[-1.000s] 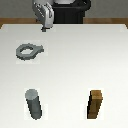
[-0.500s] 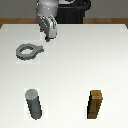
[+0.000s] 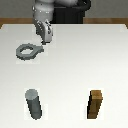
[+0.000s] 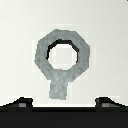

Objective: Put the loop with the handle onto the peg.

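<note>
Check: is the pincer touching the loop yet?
Apart. In the wrist view the whole loop lies on the table, with bare surface between its handle and the pincer fingertips, which stand wide on either side.

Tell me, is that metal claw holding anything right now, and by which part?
Nothing is held. The gripper hangs open above the flat grey ring with the stubby handle, which lies on the white table, fingertips apart.

Loop with the handle (image 3: 28, 50) lies flat on the bench (image 3: 75, 65), far side, exterior view's left. Peg (image 3: 34, 104) stands near, left; block (image 3: 95, 104) near, right, well apart. Pincer (image 3: 45, 41) hangs just beside the loop's handle.
</note>
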You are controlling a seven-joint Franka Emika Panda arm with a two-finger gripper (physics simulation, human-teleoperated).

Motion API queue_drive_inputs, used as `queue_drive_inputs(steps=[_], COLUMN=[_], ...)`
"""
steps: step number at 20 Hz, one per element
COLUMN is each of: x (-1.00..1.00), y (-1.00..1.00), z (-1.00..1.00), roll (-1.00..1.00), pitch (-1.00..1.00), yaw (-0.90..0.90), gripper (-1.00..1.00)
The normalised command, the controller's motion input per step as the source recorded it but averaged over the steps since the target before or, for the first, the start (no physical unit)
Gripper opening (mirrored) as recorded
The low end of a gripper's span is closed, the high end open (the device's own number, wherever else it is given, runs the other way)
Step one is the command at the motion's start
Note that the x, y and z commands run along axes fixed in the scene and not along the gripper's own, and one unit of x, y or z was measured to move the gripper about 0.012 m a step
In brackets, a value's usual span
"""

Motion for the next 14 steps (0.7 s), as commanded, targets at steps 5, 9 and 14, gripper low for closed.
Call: queue_drive_inputs(steps=[5, 9, 14], x=[0.0, 0.0, 0.0], y=[0.0, -0.25, 0.0], z=[-0.6, 0.0, -0.2], roll=[0.0, 0.0, 0.0], pitch=[0.0, 0.0, 0.0], yaw=[0.0, 0.0, 0.0], gripper=[1.0, 1.0, 1.0])
